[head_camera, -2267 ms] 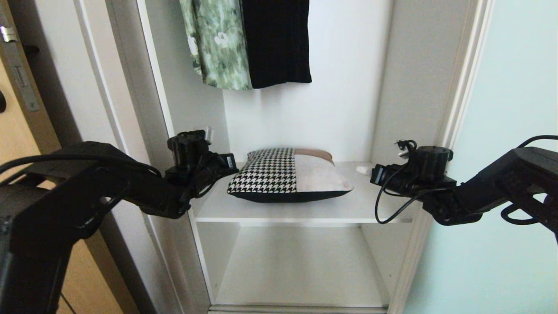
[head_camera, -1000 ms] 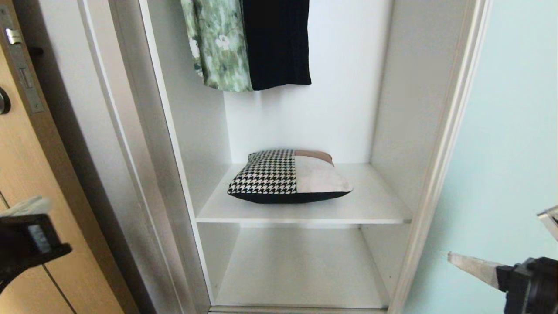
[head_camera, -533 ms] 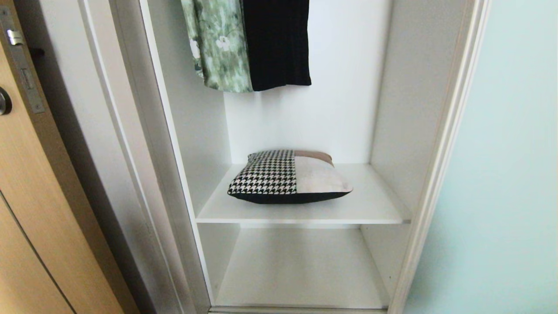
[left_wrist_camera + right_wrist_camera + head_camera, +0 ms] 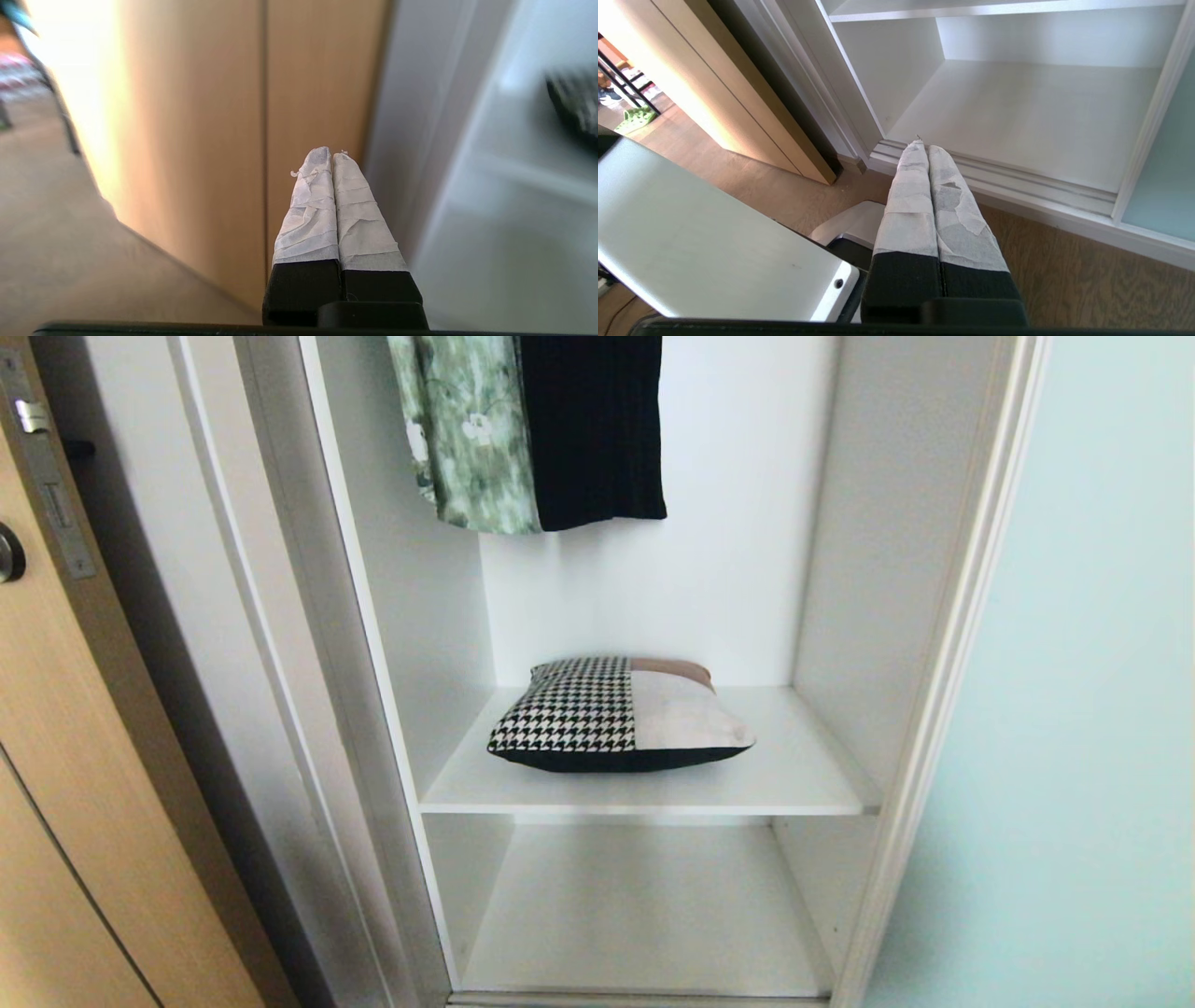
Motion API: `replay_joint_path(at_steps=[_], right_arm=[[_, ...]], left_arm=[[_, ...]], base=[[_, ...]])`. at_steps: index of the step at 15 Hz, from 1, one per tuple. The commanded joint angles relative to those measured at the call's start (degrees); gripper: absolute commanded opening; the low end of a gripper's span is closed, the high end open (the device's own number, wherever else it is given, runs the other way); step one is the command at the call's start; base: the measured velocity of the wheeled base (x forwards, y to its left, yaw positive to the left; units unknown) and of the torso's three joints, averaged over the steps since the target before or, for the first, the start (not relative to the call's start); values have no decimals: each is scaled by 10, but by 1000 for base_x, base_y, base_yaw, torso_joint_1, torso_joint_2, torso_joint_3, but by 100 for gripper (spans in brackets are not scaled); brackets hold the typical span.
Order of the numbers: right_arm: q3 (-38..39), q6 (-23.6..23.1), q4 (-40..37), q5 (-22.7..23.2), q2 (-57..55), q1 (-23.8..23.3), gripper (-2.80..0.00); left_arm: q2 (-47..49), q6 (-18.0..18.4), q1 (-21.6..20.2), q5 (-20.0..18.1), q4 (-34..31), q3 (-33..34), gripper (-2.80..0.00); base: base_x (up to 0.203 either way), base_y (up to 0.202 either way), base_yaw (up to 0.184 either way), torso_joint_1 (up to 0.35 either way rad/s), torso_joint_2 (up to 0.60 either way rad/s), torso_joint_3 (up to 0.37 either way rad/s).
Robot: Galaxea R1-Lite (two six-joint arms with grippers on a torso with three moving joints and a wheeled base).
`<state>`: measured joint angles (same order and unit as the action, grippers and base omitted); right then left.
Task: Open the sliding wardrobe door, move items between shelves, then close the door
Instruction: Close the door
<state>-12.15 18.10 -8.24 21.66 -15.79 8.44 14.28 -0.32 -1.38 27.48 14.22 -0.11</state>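
- The right gripper [image 4: 928, 148] appears only in its own wrist view, its tape-wrapped fingers [image 4: 908, 205] pressed together with nothing between them. It hangs low over the wood floor [image 4: 1064, 280], in front of the wardrobe's bottom track [image 4: 1017, 179].
- The left gripper [image 4: 331, 156] likewise appears only in its wrist view, jaws pressed together and empty, in front of the tan wood door [image 4: 210, 116].
- Neither arm shows in the head view, so the wardrobe opening stands unobstructed there.
- The sliding wardrobe door [image 4: 1092, 709] stands at 3 o'clock in the head view, slid aside; its frame edge borders the open compartment.
- The lower shelf [image 4: 644, 905] at 6 o'clock is bare; the right wrist view shows its front lip and the grooved track, which the head view cuts off.
- The cushion [image 4: 621, 714] lies flat on the middle shelf [image 4: 803, 775] near centre, houndstooth half toward 9 o'clock, with free board on both sides and in front.
- The left wrist view catches only a blurred corner of the cushion.
- Farthest, at 12 o'clock, a green floral garment [image 4: 462, 429] and a black garment [image 4: 593, 425] hang above the cushion, well apart from it.
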Motion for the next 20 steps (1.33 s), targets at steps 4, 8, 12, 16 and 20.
replay_joint_path(at_steps=[4,8,12,16,20], right_arm=[[65,0,64,-1,0,0,-280],[85,-2,67,-1,0,0,-280],[85,-3,67,-4,0,0,-280],[86,-5,68,-78,-1,0,-280],[98,-39,111,-57,17,-93,-280]], left_arm=[[-139,30,2,-272,-155,-5,-280],[-142,22,2,-275,-146,2,-280],[-143,20,2,-275,-146,2,-280],[-142,20,2,-275,-146,2,-280],[-143,19,2,-275,-146,2,-280]], base=[[0,0,0,0,0,0],[0,0,0,0,0,0],[0,0,0,0,0,0],[0,0,0,0,0,0],[0,0,0,0,0,0]])
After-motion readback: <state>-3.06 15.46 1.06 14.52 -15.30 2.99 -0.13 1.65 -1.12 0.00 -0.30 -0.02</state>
